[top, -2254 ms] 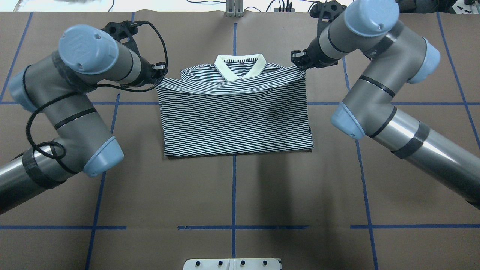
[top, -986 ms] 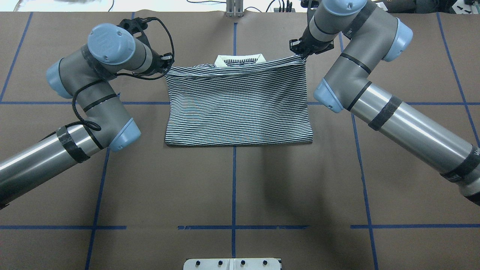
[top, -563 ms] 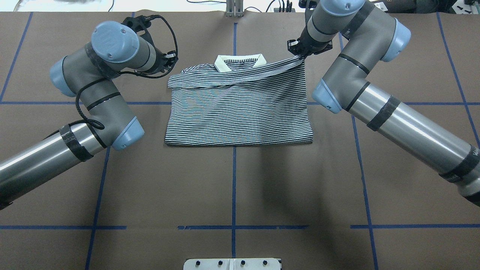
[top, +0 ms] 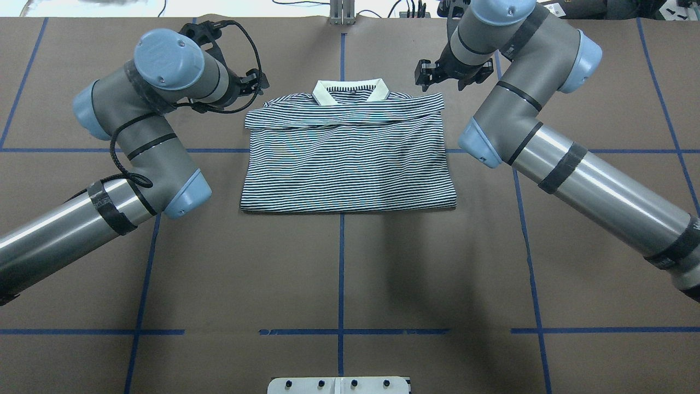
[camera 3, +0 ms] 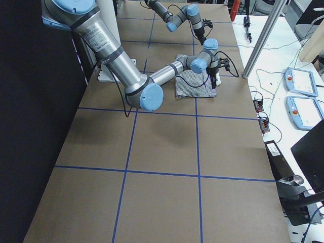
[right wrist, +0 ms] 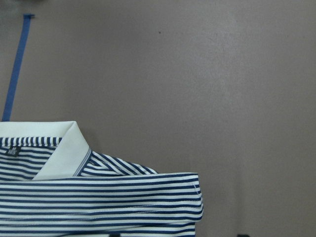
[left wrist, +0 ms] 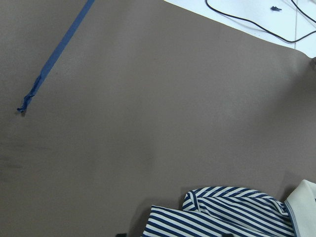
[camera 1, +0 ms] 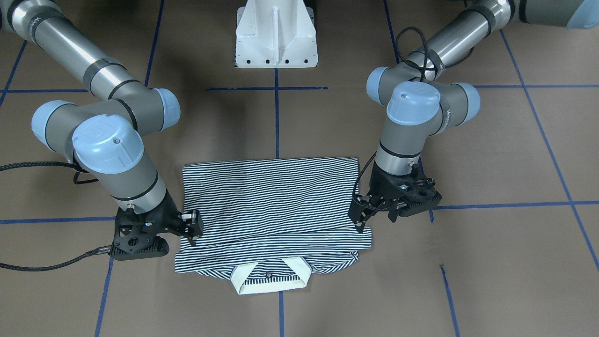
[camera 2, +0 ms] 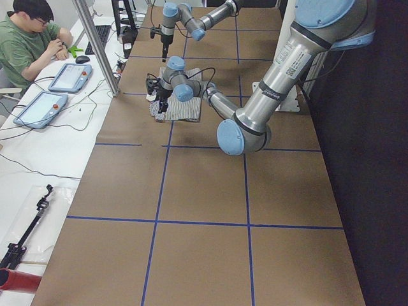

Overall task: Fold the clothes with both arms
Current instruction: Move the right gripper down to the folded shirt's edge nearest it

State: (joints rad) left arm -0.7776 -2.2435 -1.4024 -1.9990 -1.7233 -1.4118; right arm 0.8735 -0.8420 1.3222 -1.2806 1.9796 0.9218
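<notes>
Dropped by right jaws, polo shirt (top: 350, 164) lies folded, left jaws likewise released.

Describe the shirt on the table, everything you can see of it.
The shirt is a soft-looking polo with thin navy-and-white stripes and a plain white collar. It lies flat on the brown table, folded into a rough rectangle, with one layer laid up over the chest to just short of the collar and the sleeves out of sight. Neither the left claw nor the right claw holds it.
</notes>
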